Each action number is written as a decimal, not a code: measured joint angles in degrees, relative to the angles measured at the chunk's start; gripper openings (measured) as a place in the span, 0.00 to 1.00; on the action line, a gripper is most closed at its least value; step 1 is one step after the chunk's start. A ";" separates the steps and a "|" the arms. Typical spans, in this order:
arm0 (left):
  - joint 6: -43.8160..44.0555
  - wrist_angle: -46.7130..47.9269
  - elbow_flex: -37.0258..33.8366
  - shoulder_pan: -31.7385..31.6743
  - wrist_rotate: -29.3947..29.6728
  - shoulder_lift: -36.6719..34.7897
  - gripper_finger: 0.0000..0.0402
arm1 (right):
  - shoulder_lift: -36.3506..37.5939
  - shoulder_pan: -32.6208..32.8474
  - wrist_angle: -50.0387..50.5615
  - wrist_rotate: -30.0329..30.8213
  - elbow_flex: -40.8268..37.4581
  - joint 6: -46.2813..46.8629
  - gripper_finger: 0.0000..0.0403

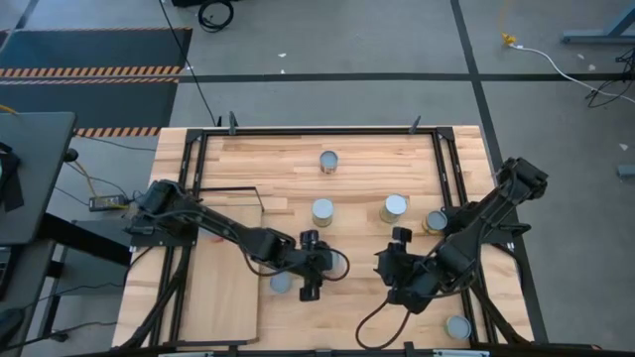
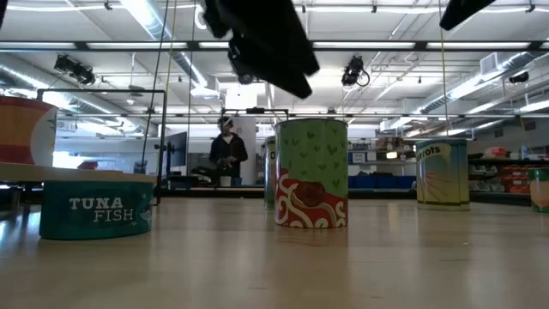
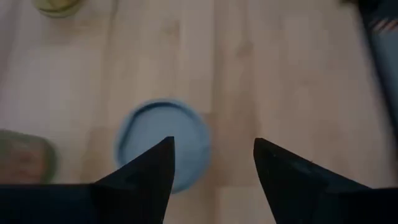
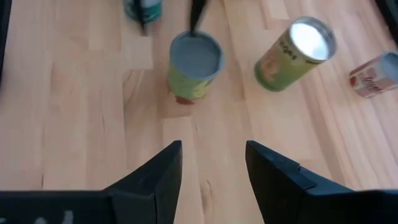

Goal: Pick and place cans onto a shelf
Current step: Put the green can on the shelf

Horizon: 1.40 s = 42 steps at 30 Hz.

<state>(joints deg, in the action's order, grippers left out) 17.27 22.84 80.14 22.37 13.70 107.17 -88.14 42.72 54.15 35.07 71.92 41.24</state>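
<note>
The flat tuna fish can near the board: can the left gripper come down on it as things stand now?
Probably yes. The left gripper hangs open just beside the tuna fish can, whose lid shows bare past its fingers. No other can crowds it.

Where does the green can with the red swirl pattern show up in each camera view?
High view: the green can stands mid-table, seen lid-on.
Low view: picture centre, upright.
Left wrist view: left of centre, its round lid by the left finger.
Right wrist view: upper middle, ahead of the fingers.
Shared landmark: the pale-labelled can beside it, also in the low view and the right wrist view.
</note>
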 joint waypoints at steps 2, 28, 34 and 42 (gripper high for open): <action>-3.67 -0.68 0.14 0.05 1.28 0.87 0.56 | -0.67 0.00 -0.46 -0.35 -0.11 -0.37 0.46; -10.51 2.39 0.29 -3.24 1.71 5.58 0.04 | -0.77 -0.20 -0.51 -1.05 1.28 -12.80 0.46; -8.62 9.76 3.76 -3.91 5.40 4.48 0.05 | -0.24 -1.14 3.33 0.23 5.69 -15.74 0.46; -4.05 23.01 10.82 -2.26 4.38 -2.88 0.04 | 1.58 -2.64 0.73 1.52 5.99 -21.93 0.46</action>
<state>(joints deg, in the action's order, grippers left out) 13.22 45.85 90.96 20.10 18.08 104.29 -86.56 40.08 54.88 36.59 77.91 19.32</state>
